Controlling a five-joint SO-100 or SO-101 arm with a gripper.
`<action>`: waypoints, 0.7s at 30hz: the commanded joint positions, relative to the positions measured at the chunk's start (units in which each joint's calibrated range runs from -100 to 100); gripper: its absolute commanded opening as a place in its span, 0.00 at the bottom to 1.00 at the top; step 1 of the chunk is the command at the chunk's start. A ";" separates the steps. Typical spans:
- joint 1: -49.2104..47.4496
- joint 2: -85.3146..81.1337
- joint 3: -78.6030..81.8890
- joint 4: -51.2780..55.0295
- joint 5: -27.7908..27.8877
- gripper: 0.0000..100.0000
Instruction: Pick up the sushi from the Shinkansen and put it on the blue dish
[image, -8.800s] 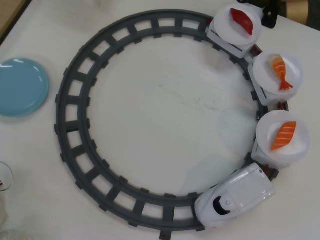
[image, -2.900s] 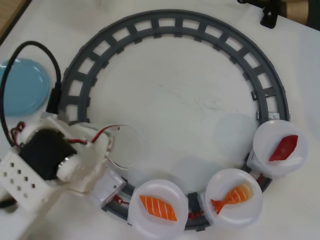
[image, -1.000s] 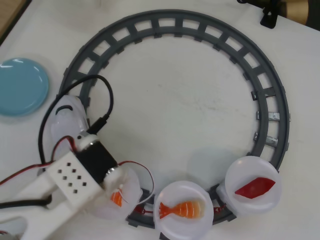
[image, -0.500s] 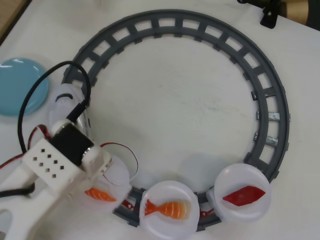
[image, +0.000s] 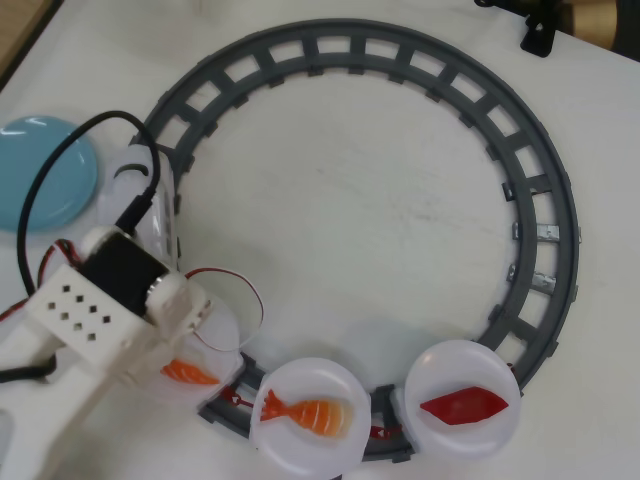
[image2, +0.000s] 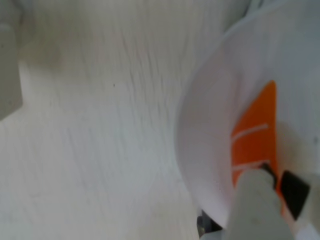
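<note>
The sushi lies on its white plate with one finger touching it; finger spread unclear, so centre them astride before closing.

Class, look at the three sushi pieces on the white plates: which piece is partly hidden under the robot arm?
The striped salmon piece, at left in the overhead view. The shrimp and tuna lie fully uncovered further right.

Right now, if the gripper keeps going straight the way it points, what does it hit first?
Most likely the salmon sushi on its white plate: the fingertip sits right at its edge in the wrist view. Contact depth is unclear.
</note>
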 joint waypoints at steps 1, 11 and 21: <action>-0.17 -1.25 -0.49 0.92 0.18 0.18; -0.44 -0.34 -0.58 -0.87 0.81 0.29; -3.43 6.54 -1.84 -3.59 -1.08 0.21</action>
